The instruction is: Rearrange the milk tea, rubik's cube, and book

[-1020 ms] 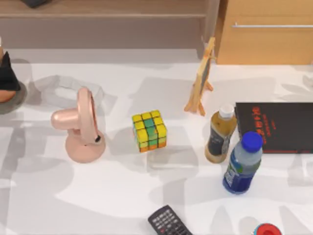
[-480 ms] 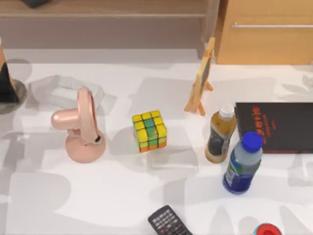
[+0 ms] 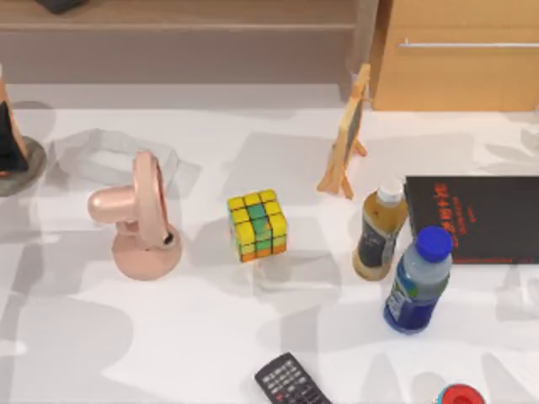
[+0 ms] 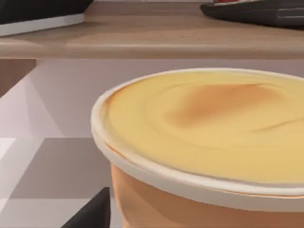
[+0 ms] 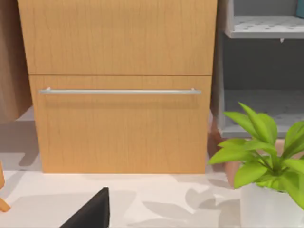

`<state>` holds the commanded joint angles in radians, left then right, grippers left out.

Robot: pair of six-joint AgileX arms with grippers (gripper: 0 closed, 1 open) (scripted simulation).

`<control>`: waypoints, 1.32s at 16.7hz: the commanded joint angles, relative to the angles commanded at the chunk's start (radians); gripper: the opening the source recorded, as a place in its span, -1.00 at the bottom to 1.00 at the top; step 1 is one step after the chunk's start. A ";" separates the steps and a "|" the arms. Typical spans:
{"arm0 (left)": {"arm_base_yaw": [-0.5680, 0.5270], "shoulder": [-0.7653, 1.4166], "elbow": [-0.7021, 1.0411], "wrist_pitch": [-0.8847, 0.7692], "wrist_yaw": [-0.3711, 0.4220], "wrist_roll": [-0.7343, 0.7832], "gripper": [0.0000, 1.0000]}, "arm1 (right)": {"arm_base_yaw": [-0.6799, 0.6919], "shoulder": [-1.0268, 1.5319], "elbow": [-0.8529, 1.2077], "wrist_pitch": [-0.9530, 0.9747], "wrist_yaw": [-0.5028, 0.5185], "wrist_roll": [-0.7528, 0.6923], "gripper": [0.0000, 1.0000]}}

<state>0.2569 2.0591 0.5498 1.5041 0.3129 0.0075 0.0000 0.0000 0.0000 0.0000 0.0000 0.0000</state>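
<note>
Blue-capped bottle [image 3: 417,282] is standing nearest on the table [image 3: 210,337], and a brown tea [image 3: 378,237] bottle is standing upright just beside it. The rubik's cube [image 3: 257,224] is sitting well apart to their left. Both are looking untouched, so I judge the first reach is pending. The left tool [image 4: 90,216] is facing an orange cup [image 4: 199,123] and the right tool [image 5: 90,213] a far cabinet [image 5: 118,95]. Whether they are released or clenched, I cannot tell. The next move is calling for one arm swinging inward.

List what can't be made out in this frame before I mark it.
- Red-lettered black slab: top view's right edge cuts it off.
- Remote: bottom edge crops it.
- Brown tea bottle: label too small to read.
- Left claw: one dark corner shows; whether it is open or shut is unclear.
</note>
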 joint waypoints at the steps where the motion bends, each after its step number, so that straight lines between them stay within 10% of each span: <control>1: 0.002 -0.032 -0.006 -0.019 0.002 0.000 1.00 | 0.000 0.000 0.000 0.000 0.000 0.000 1.00; 15: 0.007 -0.223 -0.044 -0.167 0.013 -0.003 1.00 | 0.000 0.000 0.000 0.000 0.000 0.000 1.00; 22: -0.136 -0.214 0.306 -0.496 -0.027 -0.149 1.00 | 0.000 0.000 0.000 0.000 0.000 0.000 1.00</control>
<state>0.1214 1.8453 0.8557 1.0082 0.2863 -0.1415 0.0000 0.0000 0.0000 0.0000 0.0000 0.0000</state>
